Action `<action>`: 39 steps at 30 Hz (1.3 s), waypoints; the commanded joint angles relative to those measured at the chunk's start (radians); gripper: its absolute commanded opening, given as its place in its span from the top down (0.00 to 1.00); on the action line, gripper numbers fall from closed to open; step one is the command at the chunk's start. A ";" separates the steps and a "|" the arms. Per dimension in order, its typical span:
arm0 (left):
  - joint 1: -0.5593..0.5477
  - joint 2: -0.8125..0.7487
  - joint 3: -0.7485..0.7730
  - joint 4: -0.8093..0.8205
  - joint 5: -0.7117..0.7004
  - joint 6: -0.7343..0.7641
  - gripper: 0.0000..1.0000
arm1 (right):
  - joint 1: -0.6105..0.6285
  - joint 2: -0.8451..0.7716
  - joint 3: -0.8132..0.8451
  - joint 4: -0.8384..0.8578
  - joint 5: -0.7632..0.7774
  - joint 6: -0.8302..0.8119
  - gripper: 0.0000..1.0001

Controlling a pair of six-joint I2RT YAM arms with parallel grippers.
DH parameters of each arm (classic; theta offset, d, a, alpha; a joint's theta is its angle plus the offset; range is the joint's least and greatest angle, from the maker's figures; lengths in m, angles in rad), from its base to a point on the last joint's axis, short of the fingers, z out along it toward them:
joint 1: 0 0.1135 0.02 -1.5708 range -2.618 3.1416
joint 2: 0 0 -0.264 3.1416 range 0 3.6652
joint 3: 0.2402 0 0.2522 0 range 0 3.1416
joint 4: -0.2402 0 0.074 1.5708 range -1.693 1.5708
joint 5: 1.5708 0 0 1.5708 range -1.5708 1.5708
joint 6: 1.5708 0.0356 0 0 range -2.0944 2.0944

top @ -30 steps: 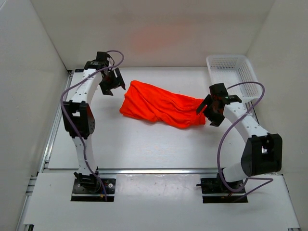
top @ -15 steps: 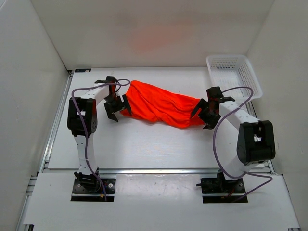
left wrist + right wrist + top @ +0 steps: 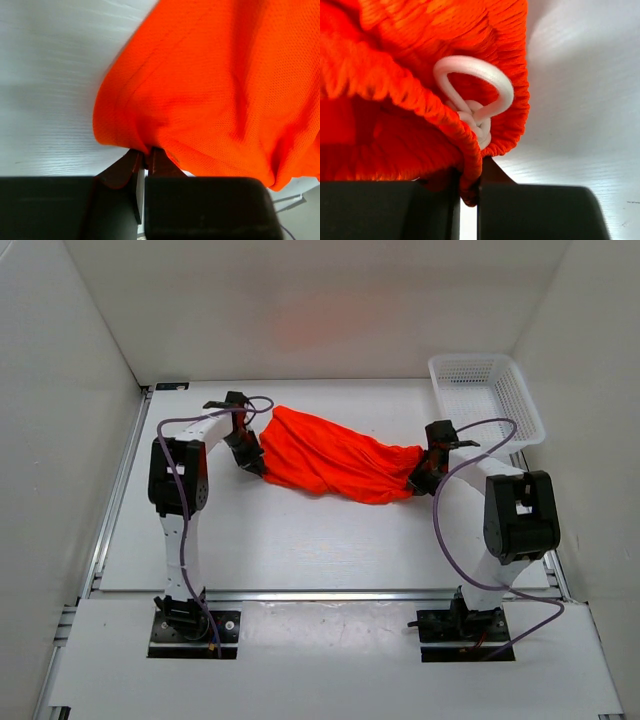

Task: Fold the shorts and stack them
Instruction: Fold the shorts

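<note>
Both arms bend low over the white table point(image 3: 300, 540), elbows raised, reaching inward from the left and right of the frame. The shorts point(image 3: 335, 455) lie bunched across the middle between them. A white basket point(image 3: 485, 390) sits upper right, just beyond the right arm. The left gripper point(image 3: 250, 460) is pinched tight on the shorts' left end. The right gripper point(image 3: 420, 478) is clamped on the gathered waistband, beside the knotted drawstring point(image 3: 475, 105).

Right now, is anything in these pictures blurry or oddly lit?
Top view: sharp, evenly lit, with a faint orange glow from the shorts on the back wall. Left wrist view: fabric weave crisp, table smeared. Right wrist view: white drawstring slightly soft, grey shadow beside it.
</note>
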 commanded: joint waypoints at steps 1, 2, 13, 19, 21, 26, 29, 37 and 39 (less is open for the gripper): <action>0.059 -0.111 0.041 -0.003 -0.076 -0.015 0.90 | -0.005 -0.040 0.056 0.019 0.017 -0.027 0.99; 0.075 -0.154 0.060 -0.004 -0.076 -0.015 0.90 | -0.005 -0.054 0.069 -0.003 0.008 -0.039 0.99; 0.132 -0.426 -0.121 -0.060 -0.103 0.029 0.90 | -0.005 -0.285 0.087 -0.228 -0.023 -0.096 0.99; 0.141 -0.662 -0.513 -0.024 -0.148 0.006 0.90 | -0.005 -0.532 -0.236 -0.288 -0.041 -0.062 0.99; 0.130 -0.690 -0.619 -0.013 -0.105 -0.005 0.75 | -0.005 -0.601 -0.318 -0.288 -0.041 -0.062 0.64; 0.121 -0.747 -0.631 -0.031 -0.065 0.006 0.17 | -0.005 -0.701 -0.371 -0.374 0.006 -0.062 0.09; 0.112 -0.770 -0.522 -0.086 -0.128 0.006 0.15 | -0.005 -0.749 -0.298 -0.429 0.063 -0.083 0.08; 0.056 -0.727 -0.330 -0.093 -0.160 0.006 0.36 | 0.014 -0.730 -0.193 -0.379 0.120 -0.051 0.51; 0.029 -0.669 -0.321 -0.083 -0.151 -0.003 0.48 | 0.014 -0.721 -0.233 -0.305 0.120 -0.028 0.68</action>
